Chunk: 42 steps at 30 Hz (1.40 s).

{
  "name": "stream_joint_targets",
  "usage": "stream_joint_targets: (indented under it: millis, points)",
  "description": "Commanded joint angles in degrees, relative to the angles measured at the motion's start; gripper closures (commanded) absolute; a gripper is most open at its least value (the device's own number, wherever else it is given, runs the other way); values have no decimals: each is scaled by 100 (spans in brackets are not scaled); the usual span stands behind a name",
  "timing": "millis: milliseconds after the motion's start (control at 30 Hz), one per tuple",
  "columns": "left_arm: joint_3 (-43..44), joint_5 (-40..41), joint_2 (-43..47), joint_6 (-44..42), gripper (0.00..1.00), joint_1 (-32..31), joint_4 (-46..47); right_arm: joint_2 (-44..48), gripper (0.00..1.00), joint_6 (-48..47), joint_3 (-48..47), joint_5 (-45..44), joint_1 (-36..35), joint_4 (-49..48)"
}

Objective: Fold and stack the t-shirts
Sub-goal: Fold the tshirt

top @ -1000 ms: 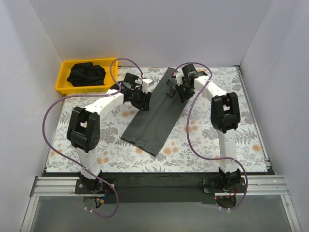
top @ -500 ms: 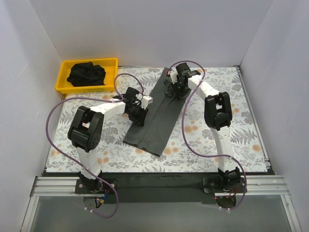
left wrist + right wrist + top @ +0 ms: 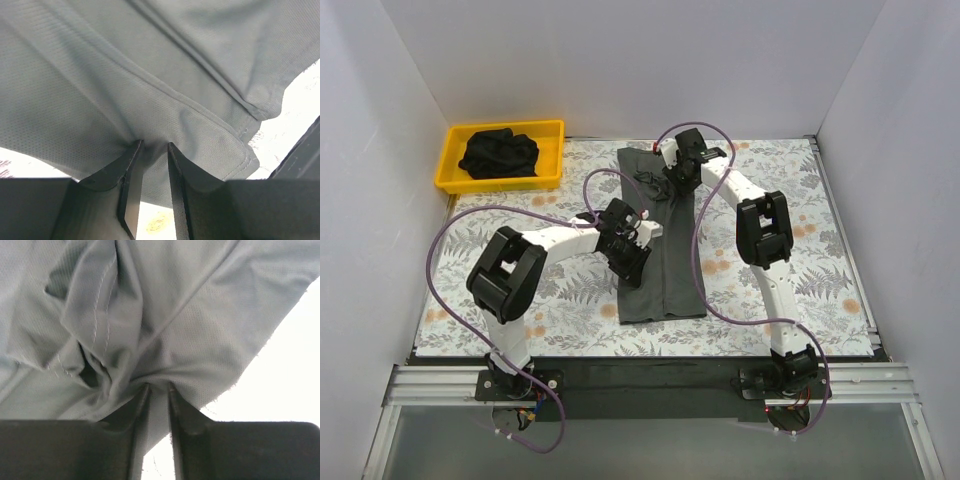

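One grey t-shirt, folded into a long strip, lies mid-table, hem near the front edge, open surface on both sides. The left gripper pinches its left edge, the right gripper its bunched far end. One yellow tray far-left holds one dark cloth heap.

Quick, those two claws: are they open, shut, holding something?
Left gripper: shut, pinching a fold of the t-shirt.
Right gripper: shut on the same t-shirt, at its bunched far end.
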<state>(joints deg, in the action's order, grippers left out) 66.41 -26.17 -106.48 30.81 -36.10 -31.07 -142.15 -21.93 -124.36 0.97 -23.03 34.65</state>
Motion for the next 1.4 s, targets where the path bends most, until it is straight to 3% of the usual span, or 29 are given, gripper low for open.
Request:
stream_joint_targets:
  millis: [0,67,100,200,267,333,433,467,533,600,633,667,800,933,1100,1200,1367]
  points:
    - [170,175,12,66,75,312,-224,248,67,-145,377,-256,44,15]
    - [302,-123,126,-56,68,436,-294,529,59,-110,386,-142,70,59]
    - [320,-473,379,-101,59,533,-286,652,51,-118,360,137,70,103]
    - [215,-792,1101,-398,48,586,-66,1275,43,-241,350,745,62,252]
    - [232,-916,1574,-488,45,586,13,1829,40,-381,446,1078,70,322]
    - [241,-968,1840,-689,33,586,-4,2442,37,-495,578,1369,61,340]
    - [179,-1004,2402,-1023,27,586,-40,3286,36,-689,947,1755,61,314]
    - [136,-1047,2691,-1102,19,586,-31,3499,36,-898,1053,1888,61,305]
    - [-75,-1118,2947,-1261,15,578,179,4070,19,-1102,1465,2186,27,279]
    - [-285,-1240,3238,-1270,14,569,434,4404,17,-1303,1999,2441,0,270]
    - [-322,-1276,3291,-1453,14,560,409,4728,6,-1505,2255,2765,-26,453]
    - [-331,-1346,3369,-1603,14,560,296,4931,2,-1611,2545,2907,-53,524]
    - [-803,-1690,3458,-3359,13,542,-1075,6056,2,-2717,4687,3164,-281,885]
    - [-2531,-1645,4168,-3898,14,525,-437,7445,12,-3527,7120,2874,-816,859]
    - [-3450,-1461,4724,-4187,22,86,556,8281,24,-3511,8154,2488,-1669,316]
    - [-3714,-1172,4610,-4250,29,-125,1126,8116,30,-3502,8559,2118,-2074,-158]
    - [-3732,-1004,4153,-4118,49,-231,1533,7817,46,-3590,8762,1871,-2329,-723]
